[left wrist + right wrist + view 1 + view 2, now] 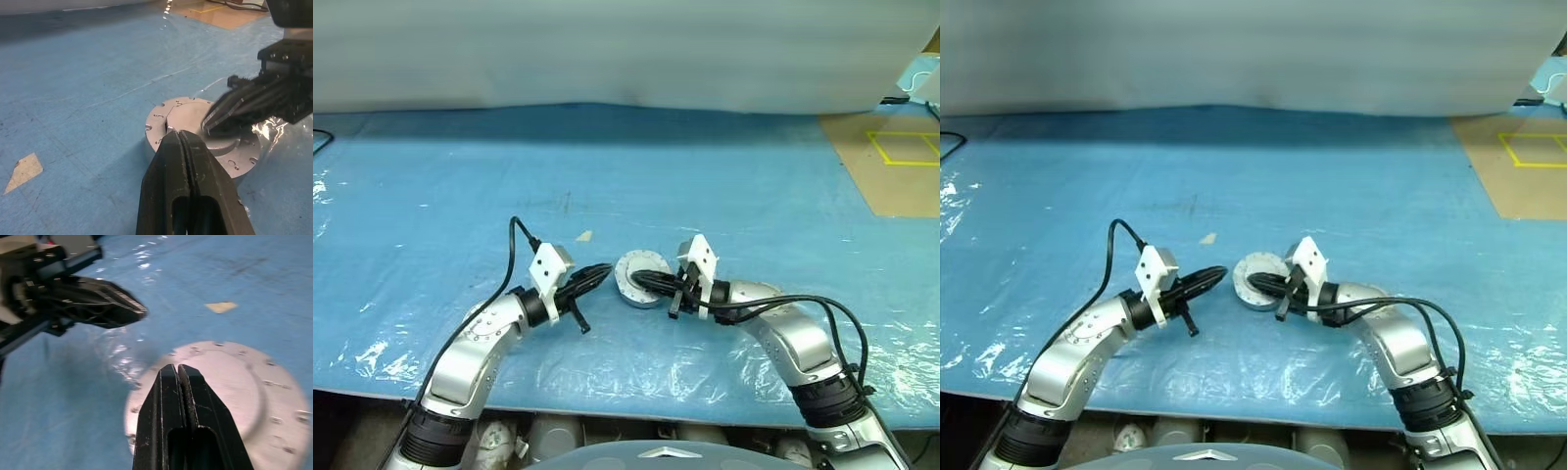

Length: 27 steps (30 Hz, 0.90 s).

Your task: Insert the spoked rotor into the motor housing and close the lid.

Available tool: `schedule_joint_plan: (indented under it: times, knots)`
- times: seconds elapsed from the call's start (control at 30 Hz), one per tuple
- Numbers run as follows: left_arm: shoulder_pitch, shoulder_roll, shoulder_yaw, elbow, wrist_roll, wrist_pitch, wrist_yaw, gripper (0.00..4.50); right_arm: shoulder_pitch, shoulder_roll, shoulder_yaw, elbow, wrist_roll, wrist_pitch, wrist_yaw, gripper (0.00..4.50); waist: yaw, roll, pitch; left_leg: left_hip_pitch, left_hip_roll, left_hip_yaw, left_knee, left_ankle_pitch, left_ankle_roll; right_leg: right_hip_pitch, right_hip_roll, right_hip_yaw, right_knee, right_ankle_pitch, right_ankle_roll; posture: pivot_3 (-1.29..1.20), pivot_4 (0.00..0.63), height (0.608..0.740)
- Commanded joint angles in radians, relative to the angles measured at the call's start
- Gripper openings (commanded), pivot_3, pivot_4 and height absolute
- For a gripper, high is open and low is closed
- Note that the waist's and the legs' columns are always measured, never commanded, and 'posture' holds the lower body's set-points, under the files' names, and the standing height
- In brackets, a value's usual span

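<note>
grey metal, smooth and hard: the motor housing sits on the blue plastic sheet between my two hands, with the lid down over it, raised centre uppermost. my left gripper is clenched on nothing, tips just at the rim. my right gripper is likewise pinched empty, its tips over the lid's raised middle. i judge the puck dense and rigid, not fragile, yet slick, and liable to skate on this glossy sheet if shoved from one side. the flat flange with its small holes is the place to grip or brace; the domed centre would only take a downward press.
</note>
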Motion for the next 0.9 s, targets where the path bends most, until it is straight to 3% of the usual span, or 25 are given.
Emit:
schedule_joint_plan:
  times: [0.03, 0.1, 0.3, 0.53, 0.9]
  knots:
    - [-0.007, 0.001, 0.008, -0.04, 0.018, -0.024, 0.028, 0.03, -0.015, -0.026, -0.012, -0.11, -0.015, 0.013, -0.038, 0.0, 0.0, 0.0, 0.0, 0.0, 0.0, 0.0, 0.0, 0.0, 0.0, 0.0, 0.0, 0.0, 0.0, 0.0, 0.0, 0.0, 0.15, 0.74]
    - [-0.008, 0.003, 0.004, -0.028, 0.027, -0.034, 0.033, 0.03, -0.011, -0.035, 0.029, -0.092, -0.071, -0.019, -0.056, 0.0, -0.001, 0.0, 0.0, 0.0, 0.0, 0.0, 0.0, 0.0, 0.0, 0.0, 0.001, 0.0, 0.0, 0.0, 0.0, 0.0, 0.15, 0.74]
    - [-0.019, 0.017, 0.009, -0.033, 0.023, -0.019, 0.023, 0.0, -0.041, -0.002, 0.117, -0.052, -0.15, -0.066, -0.073, 1.99, -0.002, 0.0, 0.0, -0.001, 0.0, 0.0, -0.001, 0.0, 0.0, -0.002, 0.001, 0.0, 0.0, 0.0, 0.0, 0.0, 0.15, 0.74]
    - [0.045, 0.068, 0.039, 0.053, 0.024, -0.15, -0.051, 0.0, -0.095, 0.033, 0.155, -0.014, -0.19, -0.085, -0.073, 4.43, -0.001, 0.0, 0.0, -0.001, 0.0, 0.0, -0.001, 0.0, 0.0, -0.002, 0.001, 0.0, 0.0, 0.0, 0.0, 0.0, 0.15, 0.74]
    - [0.072, 0.053, 0.032, 0.157, 0.045, -0.262, -0.081, 0.0, -0.034, 0.0, 0.109, 0.002, -0.192, -0.121, -0.061, 4.47, 0.0, 0.0, 0.0, -0.001, 0.0, 0.0, 0.0, 0.0, 0.0, -0.002, 0.0, 0.0, 0.0, 0.0, 0.0, 0.0, 0.15, 0.74]
